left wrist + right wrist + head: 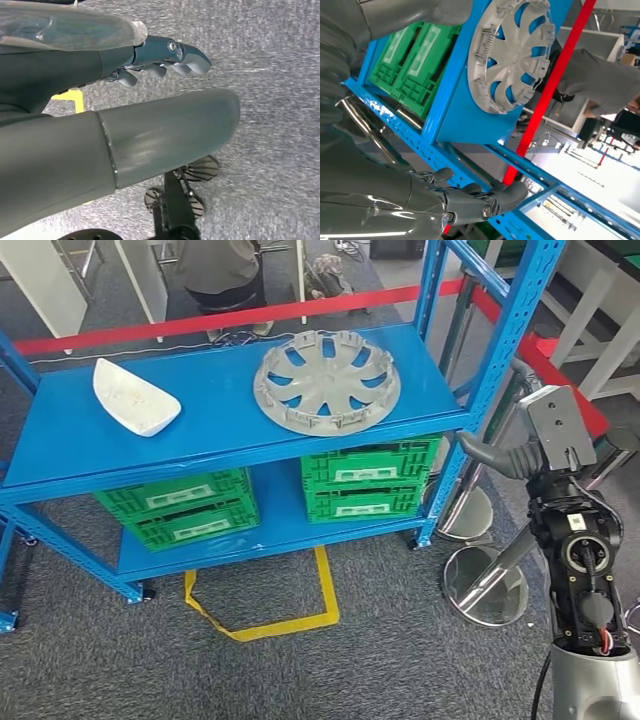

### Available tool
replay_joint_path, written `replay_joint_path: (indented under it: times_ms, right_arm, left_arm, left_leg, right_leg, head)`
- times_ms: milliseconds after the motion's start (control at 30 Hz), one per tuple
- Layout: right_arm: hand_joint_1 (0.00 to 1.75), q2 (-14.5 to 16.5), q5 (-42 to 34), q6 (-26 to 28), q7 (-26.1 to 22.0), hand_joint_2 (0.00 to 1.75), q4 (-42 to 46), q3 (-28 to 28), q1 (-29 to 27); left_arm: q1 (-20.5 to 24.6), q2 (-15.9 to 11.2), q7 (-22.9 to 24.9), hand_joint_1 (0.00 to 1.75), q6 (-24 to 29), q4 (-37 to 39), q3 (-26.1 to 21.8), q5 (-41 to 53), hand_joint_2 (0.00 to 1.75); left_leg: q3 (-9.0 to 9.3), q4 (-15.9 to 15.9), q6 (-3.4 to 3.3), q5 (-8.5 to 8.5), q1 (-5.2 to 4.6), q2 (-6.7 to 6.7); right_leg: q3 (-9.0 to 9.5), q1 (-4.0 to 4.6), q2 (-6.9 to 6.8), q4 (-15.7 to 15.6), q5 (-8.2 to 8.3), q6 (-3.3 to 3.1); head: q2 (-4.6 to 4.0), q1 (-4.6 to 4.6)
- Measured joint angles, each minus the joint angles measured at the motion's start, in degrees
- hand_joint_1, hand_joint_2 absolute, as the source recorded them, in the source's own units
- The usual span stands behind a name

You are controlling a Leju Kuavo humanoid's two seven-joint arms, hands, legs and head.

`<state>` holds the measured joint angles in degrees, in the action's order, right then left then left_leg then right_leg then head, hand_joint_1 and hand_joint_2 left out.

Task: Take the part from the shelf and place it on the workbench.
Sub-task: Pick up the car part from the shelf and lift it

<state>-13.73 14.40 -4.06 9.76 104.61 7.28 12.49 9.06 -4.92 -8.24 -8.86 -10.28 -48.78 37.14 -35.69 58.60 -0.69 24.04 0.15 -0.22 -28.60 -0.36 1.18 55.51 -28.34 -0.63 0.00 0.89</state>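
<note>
A round grey wheel cover lies flat on the right half of the blue shelf's top board; the right wrist view shows it too. On the left half lies a white curved shell part. My right hand is raised outside the shelf's right end, fingers stretched toward the blue corner post, apart from the wheel cover and holding nothing. My left hand hangs over the grey carpet, fingers straight and holding nothing.
Green crates stand on the lower shelf board. The blue corner post stands between my right hand and the wheel cover. Chrome stanchion bases sit on the floor right of it. A red barrier belt and a seated person are behind.
</note>
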Motion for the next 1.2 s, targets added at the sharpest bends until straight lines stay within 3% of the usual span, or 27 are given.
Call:
replay_joint_path:
  times_ms: [33, 100, 167, 200, 233, 300, 333, 367, 400, 467, 533, 633, 700, 733, 833, 867, 900, 967, 1033, 1067, 1200]
  right_arm:
    - [0.0, 0.0, 0.0, 0.0, 0.0, 1.75, 0.0, 0.0, 0.0]
    - [0.0, 0.0, 0.0, 0.0, 0.0, 1.75, 0.0, 0.0, 0.0]
    - [0.0, 0.0, 0.0, 0.0, 0.0, 1.75, 0.0, 0.1, 0.0]
    - [0.0, 0.0, 0.0, 0.0, 0.0, 1.75, 0.0, 0.2, 0.0]
    - [0.0, -0.1, 0.0, 0.0, 0.0, 1.75, 0.0, 0.2, 0.1]
    - [0.0, -0.1, 0.0, -0.1, 0.0, 1.75, -0.1, 0.3, 0.1]
    - [0.0, -0.1, 0.0, -0.2, 0.0, 1.75, -0.2, 0.3, 0.0]
    - [0.0, -0.1, 0.0, -0.3, 0.0, 1.75, -0.3, 0.3, -0.1]
    - [0.0, -0.1, 0.0, -0.4, 0.0, 1.75, -0.4, 0.3, -0.1]
    - [0.0, -0.1, 0.0, -0.7, 0.0, 1.75, -0.5, 0.3, 0.0]
    - [0.0, -0.1, 0.0, -0.8, 0.0, 1.75, -0.6, 0.3, 0.2]
    - [0.0, -0.1, 0.0, -1.4, 0.0, 1.75, -0.8, 0.3, 0.5]
    - [0.0, -0.1, 0.0, -1.8, 0.0, 1.75, -0.8, 0.2, 0.8]
    - [0.0, -0.1, 0.0, -2.0, -0.1, 1.75, -0.9, 0.2, 1.1]
    - [0.0, -0.1, 0.0, -2.4, -0.1, 1.75, -1.3, 0.1, 1.6]
    - [0.0, -0.1, 0.0, -2.5, -0.1, 1.75, -1.4, 0.1, 1.6]
    - [0.0, -0.1, -0.2, -2.6, -0.1, 1.75, -1.5, 0.1, 1.7]
    - [0.0, -0.1, -0.7, -2.9, -0.1, 1.75, -1.8, 0.0, 2.1]
    - [0.0, -0.1, -1.0, -3.1, -0.1, 1.75, -2.1, 0.0, 2.5]
    - [0.0, -0.1, -1.1, -3.2, 0.0, 1.75, -2.2, -0.1, 2.7]
    - [0.0, -0.3, -1.5, -3.5, 0.0, 1.75, -2.8, -0.4, 3.1]
  left_arm:
    - [0.0, -0.1, 0.0, 0.0, 0.0, 0.0, 0.0, 0.0, 0.0]
    - [0.0, -0.1, 0.0, 0.0, 0.2, 0.0, 0.0, 0.0, 0.0]
    - [0.0, -0.1, 0.0, 0.0, 0.2, 0.0, 0.0, 0.0, 0.0]
    - [0.0, -0.1, 0.0, 0.0, 0.2, 0.0, 0.0, 0.0, 0.0]
    - [0.0, 0.0, 0.0, 0.0, 0.2, 0.0, 0.0, 0.0, 0.0]
    - [0.0, 0.1, 0.0, 0.0, 0.2, 0.0, 0.0, 0.0, 0.0]
    - [0.0, 0.1, 0.0, 0.0, 0.2, 0.0, 0.0, 0.0, 0.0]
    - [0.0, 0.2, 0.0, 0.0, 0.2, 0.0, 0.0, 0.0, 0.0]
    - [-0.1, 0.2, 0.0, 0.0, 0.2, 0.0, 0.0, 0.0, 0.0]
    - [-0.1, 0.3, 0.0, 0.0, 0.2, 0.0, 0.0, 0.0, 0.0]
    - [0.0, 0.4, 0.0, 0.0, 0.2, 0.0, 0.0, 0.0, 0.0]
    - [0.1, 0.3, 0.1, 0.0, 0.2, 0.0, 0.0, 0.0, 0.0]
    - [0.1, 0.3, 0.1, 0.0, 0.2, 0.0, 0.0, 0.1, 0.0]
    - [0.2, 0.3, 0.1, 0.0, 0.2, 0.0, 0.0, 0.1, 0.0]
    - [0.1, 0.2, 0.2, 0.0, 0.2, 0.0, 0.0, 0.1, 0.0]
    - [0.0, 0.2, 0.2, 0.0, 0.2, 0.0, 0.0, 0.1, 0.0]
    - [0.0, 0.2, 0.2, 0.0, 0.1, 0.0, 0.0, 0.1, 0.0]
    - [-0.1, 0.1, 0.2, 0.0, 0.1, 0.0, 0.0, 0.0, 0.0]
    - [0.0, 0.0, 0.2, 0.0, 0.1, 0.0, 0.0, 0.0, 0.0]
    - [0.0, 0.0, 0.2, 0.0, 0.1, 0.0, 0.0, 0.0, 0.0]
    - [-0.1, 0.0, 0.2, 0.0, 0.1, 0.0, -0.1, 0.0, 0.0]
  left_leg:
    - [0.94, -2.1, -0.3, -0.52, -0.26, -0.03]
    - [1.4, -3.2, -0.46, -0.21, -0.49, 0.01]
    - [2.16, -4.0, -0.77, -0.15, -0.18, 0.08]
    - [2.7, -4.5, -0.99, -0.1, 0.02, 0.12]
    - [3.25, -4.8, -1.18, 0.01, 0.2, 0.16]
    - [3.92, -4.9, -1.44, 0.49, 0.19, 0.16]
    - [4.24, -4.9, -1.44, 0.76, 0.2, 0.16]
    - [4.61, -4.9, -1.38, 1.06, 0.2, 0.14]
    - [5.09, -4.8, -1.26, 1.4, 0.22, 0.11]
    - [6.22, -4.8, -0.85, 2.23, 0.25, 0.03]
    - [6.7, -4.5, -0.26, 2.89, 0.06, -0.04]
    - [6.51, -4.5, 0.49, 3.18, -0.12, 0.04]
    - [5.78, -2.6, 1.07, 4.27, -0.03, 0.08]
    - [4.38, 0.2, 1.39, 5.57, 0.04, 0.07]
    - [-2.77, 12.2, 1.88, 9.55, 0.22, 0.07]
    - [-4.25, 13.9, 1.86, 9.29, 0.24, 0.07]
    - [-4.44, 12.9, 1.75, 7.72, 0.24, 0.07]
    - [-1.8, 5.4, 1.32, 2.73, 0.23, 0.06]
    - [1.16, -1.5, 0.84, 0.01, -0.02, 0.02]
    - [1.84, -3.0, 0.6, -0.2, -0.17, -0.01]
    - [2.63, -3.9, -0.46, 0.21, -0.03, -0.03]
  right_leg:
    - [0.12, 0.02, 0.08, -0.1, -0.2, 0.2]
    - [0.23, -0.07, 0.21, -0.4, -0.44, 0.79]
    - [0.27, -0.11, -0.05, -0.1, -1.04, 1.37]
    - [-0.32, -0.07, -0.23, 1.5, -1.93, 1.61]
    - [-1.68, -0.1, -0.43, 4.5, -3.3, 1.83]
    - [-6.18, -0.21, -0.56, 12.9, -6.34, 2.2]
    - [-8.2, -0.29, -0.59, 15.9, -6.85, 2.37]
    - [-9.29, -0.38, -0.63, 16.9, -6.2, 2.5]
    - [-9.16, -0.48, -0.69, 15.4, -4.32, 2.59]
    - [-6.19, -0.7, -0.92, 7.6, 0.82, 2.63]
    - [-3.48, -0.64, -1.03, 1.4, 3.02, 2.3]
    - [-2.67, -0.51, -0.73, 0.2, 2.54, 1.26]
    - [-2.38, -0.69, -0.68, 0.0, 2.46, 0.68]
    - [-2.21, -0.8, -0.71, -0.1, 2.37, 0.41]
    - [-1.99, -0.69, -0.79, -0.1, 1.96, -0.11]
    - [-1.84, -0.65, -0.78, -0.1, 1.8, -0.18]
    - [-1.58, -0.64, -0.74, -0.1, 1.6, -0.18]
    - [-0.88, -0.64, -0.64, -0.1, 1.11, 0.0]
    - [-0.45, -0.48, -0.5, -0.2, 0.64, 0.43]
    - [-0.37, -0.42, -0.43, -0.3, 0.47, 0.71]
    - [-0.42, -0.49, -0.51, 0.3, -0.61, 1.99]
  head:
    - [0.0, -0.01]
    - [0.0, -0.09]
    - [0.0, 0.06]
    - [0.0, 0.28]
    - [0.0, 0.59]
    - [0.0, 1.18]
    - [0.0, 1.44]
    - [0.0, 1.66]
    - [0.0, 1.87]
    - [0.0, 2.34]
    - [0.0, 2.59]
    - [0.0, 2.27]
    - [0.0, 1.85]
    - [0.0, 1.48]
    - [0.0, 0.38]
    - [0.0, 0.28]
    - [0.0, 0.22]
    - [0.0, 0.1]
    - [0.0, -0.08]
    - [0.0, -0.15]
    - [0.0, -0.04]
